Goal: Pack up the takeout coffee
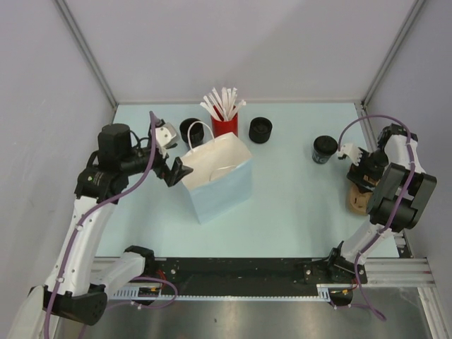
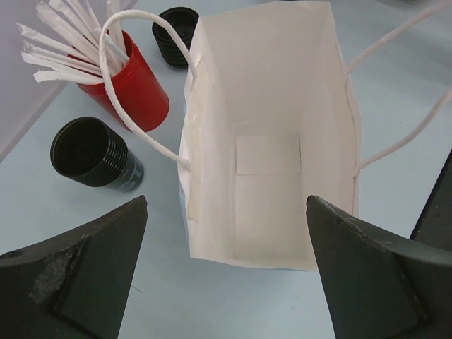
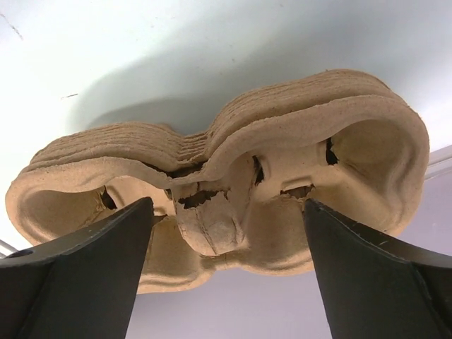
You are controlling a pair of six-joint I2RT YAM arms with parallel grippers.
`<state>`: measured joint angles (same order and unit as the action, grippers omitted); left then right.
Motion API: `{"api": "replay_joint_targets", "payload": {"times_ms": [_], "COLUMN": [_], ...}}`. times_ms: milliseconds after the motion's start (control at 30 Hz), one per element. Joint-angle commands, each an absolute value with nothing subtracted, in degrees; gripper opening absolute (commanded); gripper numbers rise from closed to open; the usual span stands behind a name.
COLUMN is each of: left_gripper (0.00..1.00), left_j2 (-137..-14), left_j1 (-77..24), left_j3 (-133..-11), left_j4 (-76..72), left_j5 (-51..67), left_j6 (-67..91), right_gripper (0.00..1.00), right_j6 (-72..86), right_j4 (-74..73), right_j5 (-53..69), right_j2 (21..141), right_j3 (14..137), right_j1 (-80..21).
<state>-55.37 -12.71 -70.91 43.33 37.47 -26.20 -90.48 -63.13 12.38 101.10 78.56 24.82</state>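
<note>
Three small black cups stand on the table: one (image 1: pixel 325 149) at the right, one (image 1: pixel 260 130) right of the red cup, one (image 1: pixel 191 131) left of it. Two also show in the left wrist view, the near one (image 2: pixel 92 152) and the far one (image 2: pixel 176 35). A white paper bag (image 1: pixel 215 173) stands open and empty (image 2: pixel 268 176). My left gripper (image 1: pixel 173 171) is open at the bag's left rim, jaws (image 2: pixel 226 201) wide and empty. My right gripper (image 1: pixel 361 182) is open just above the stack of tan two-hole trays (image 3: pixel 226 162), jaws either side of its middle.
A red cup of white sticks (image 1: pixel 224 123) stands behind the bag, also seen in the left wrist view (image 2: pixel 131 88). The tray stack (image 1: pixel 355 203) lies at the table's right edge by a metal rail. Grey walls close in the back and sides.
</note>
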Motion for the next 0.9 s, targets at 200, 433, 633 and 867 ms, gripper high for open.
{"api": "replay_joint_targets", "payload": {"times_ms": [200, 433, 633, 867], "left_gripper": [0.99, 1.0, 0.99, 0.99], "left_j2": [-54.84, -54.93, -54.67, -54.84], "left_j1": [-11.69, -11.69, -11.69, -11.69], "left_j3": [-69.61, -69.43, -69.17, -69.17], "left_j4": [40.34, 40.17, 39.9, 39.9], "left_j5": [39.64, 40.08, 40.43, 40.69], "left_j6": [-24.52, -24.17, -24.0, -23.91], "right_gripper": [0.79, 0.62, 0.45, 0.33], "right_j6": [-90.88, -90.62, -90.18, -90.0], "right_j4": [-65.83, -66.36, -66.62, -66.1], "right_j5": [14.06, 15.29, 15.12, 15.47], "right_j2": [99.49, 97.91, 97.47, 96.33], "right_j3": [80.42, 80.42, 80.33, 80.33], "right_j1": [25.58, 25.22, 25.22, 25.23]}}
